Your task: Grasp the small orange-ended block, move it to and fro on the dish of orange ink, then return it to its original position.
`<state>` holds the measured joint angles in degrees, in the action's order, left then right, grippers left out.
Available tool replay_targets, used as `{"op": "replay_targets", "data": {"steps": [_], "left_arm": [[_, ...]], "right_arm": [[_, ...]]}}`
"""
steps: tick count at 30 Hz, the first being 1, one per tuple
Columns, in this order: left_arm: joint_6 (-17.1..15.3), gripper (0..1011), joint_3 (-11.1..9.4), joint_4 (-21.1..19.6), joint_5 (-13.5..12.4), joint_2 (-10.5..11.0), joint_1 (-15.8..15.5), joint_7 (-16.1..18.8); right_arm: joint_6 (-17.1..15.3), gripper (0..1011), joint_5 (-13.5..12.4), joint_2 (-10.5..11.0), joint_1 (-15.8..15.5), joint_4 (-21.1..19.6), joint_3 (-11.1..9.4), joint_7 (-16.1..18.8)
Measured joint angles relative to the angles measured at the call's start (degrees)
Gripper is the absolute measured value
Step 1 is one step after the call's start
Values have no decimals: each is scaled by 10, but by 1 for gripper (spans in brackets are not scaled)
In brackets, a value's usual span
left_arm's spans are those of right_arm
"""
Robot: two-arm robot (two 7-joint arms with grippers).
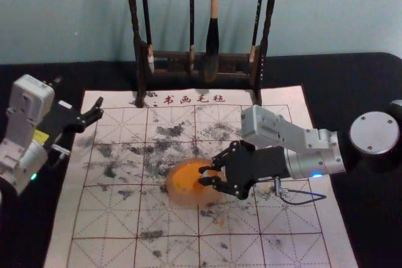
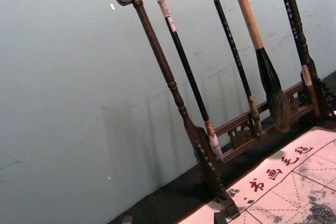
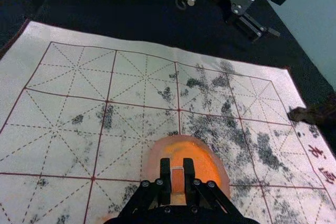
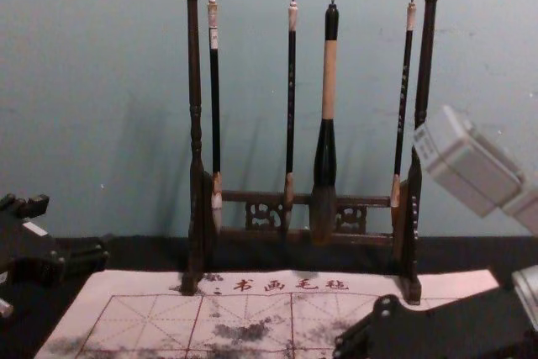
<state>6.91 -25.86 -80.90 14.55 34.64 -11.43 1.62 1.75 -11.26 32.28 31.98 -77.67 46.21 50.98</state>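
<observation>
1. Right end effector (image 1: 202,176): pinching small oblong block (image 3: 177,180) over round orange-ink dish (image 1: 171,187).
2. Left end effector (image 1: 98,108): spread, near cloth mat's (image 1: 301,240) left edge.
3. Black smudges, red grid, "书画毛毡" printed.
4. Rack (image 4: 195,81): carved, dark.

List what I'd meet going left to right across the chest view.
Open left gripper, stand's left post, first thin brush, second thin brush, thick brush, third thin brush, stand's right post. Left out for overlap: right gripper, lower right.
</observation>
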Motion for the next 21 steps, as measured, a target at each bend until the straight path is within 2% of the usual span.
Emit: {"op": "replay_targets", "data": {"steps": [21], "left_arm": [[0, 1001, 0, 0, 0, 0, 0, 0]], "right_arm": [[12, 139, 1, -38, 28, 42, 19, 9]]}}
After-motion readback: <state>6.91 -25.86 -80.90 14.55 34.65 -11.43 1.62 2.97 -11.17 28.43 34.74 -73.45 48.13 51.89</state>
